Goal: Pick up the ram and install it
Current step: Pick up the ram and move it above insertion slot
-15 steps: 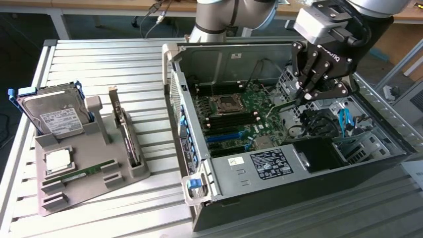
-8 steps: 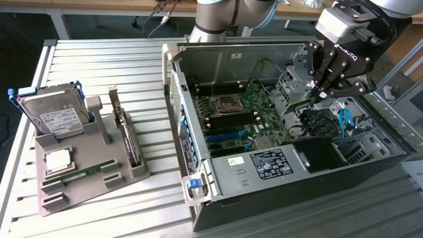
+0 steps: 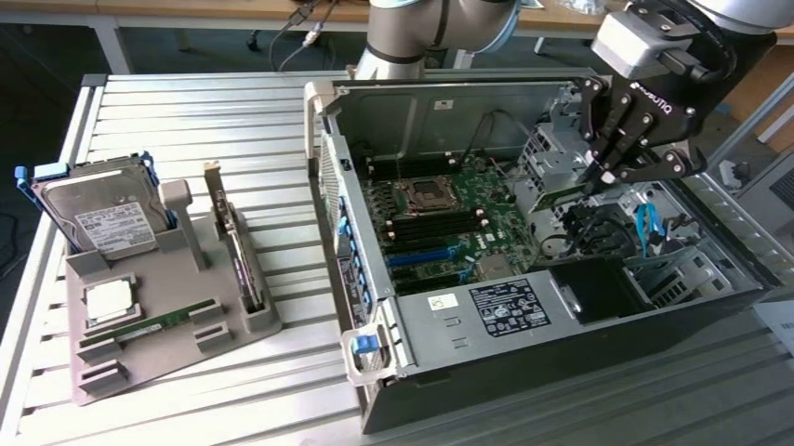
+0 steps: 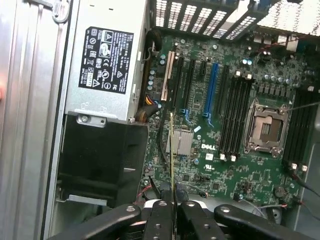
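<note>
Outside the computer case (image 3: pixel 496 390), off to the exterior view's left, a spare stick (image 3: pixel 155 325) lies in the grey tray (image 3: pixel 174 358) on the worktop (image 3: pixel 186 111). Over the case's open side, towards the exterior view's right, the pincer (image 3: pixel 608 177) is clamped on the ram (image 4: pixel 172 155), holding it clear above the board inside. The ram shows edge-on, its long axis running out from the fingertips, roughly in line with the memory slots (image 4: pixel 235 115). I'd keep it square to a slot, notch matched, and press evenly on both ends.
</note>
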Motion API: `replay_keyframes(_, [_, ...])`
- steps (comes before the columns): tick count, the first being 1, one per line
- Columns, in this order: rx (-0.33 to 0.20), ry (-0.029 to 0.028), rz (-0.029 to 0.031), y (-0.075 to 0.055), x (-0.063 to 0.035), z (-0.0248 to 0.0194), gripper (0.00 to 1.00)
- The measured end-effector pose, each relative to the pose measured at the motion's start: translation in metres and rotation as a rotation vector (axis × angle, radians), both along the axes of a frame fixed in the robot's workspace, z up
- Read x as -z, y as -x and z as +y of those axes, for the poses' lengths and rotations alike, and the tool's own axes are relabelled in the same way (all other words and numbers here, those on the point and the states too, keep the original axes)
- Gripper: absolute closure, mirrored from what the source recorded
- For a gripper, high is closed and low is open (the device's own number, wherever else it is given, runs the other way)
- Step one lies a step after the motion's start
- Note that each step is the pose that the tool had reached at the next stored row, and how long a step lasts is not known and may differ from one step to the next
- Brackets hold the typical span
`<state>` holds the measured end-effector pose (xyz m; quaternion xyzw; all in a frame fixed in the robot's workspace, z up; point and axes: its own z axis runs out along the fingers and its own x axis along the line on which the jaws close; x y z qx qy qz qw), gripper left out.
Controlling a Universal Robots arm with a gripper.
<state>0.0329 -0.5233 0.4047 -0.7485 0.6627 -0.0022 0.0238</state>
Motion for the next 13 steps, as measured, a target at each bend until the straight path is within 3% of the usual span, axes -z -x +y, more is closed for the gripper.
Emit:
replay_keyframes(2, [0.041, 0.0002, 0.0001, 0.000, 0.0000, 0.0001, 0.87])
replay_keyframes(7, [0.042, -0.0002, -0.0001, 0.000, 0.0002, 0.0008, 0.87])
replay_keyframes(10, [0.044, 0.0002, 0.0000, 0.002, 0.0003, 0.0081, 0.87])
replay_keyframes(13, [0.045, 0.0002, 0.0000, 0.002, 0.0009, 0.0223, 0.87])
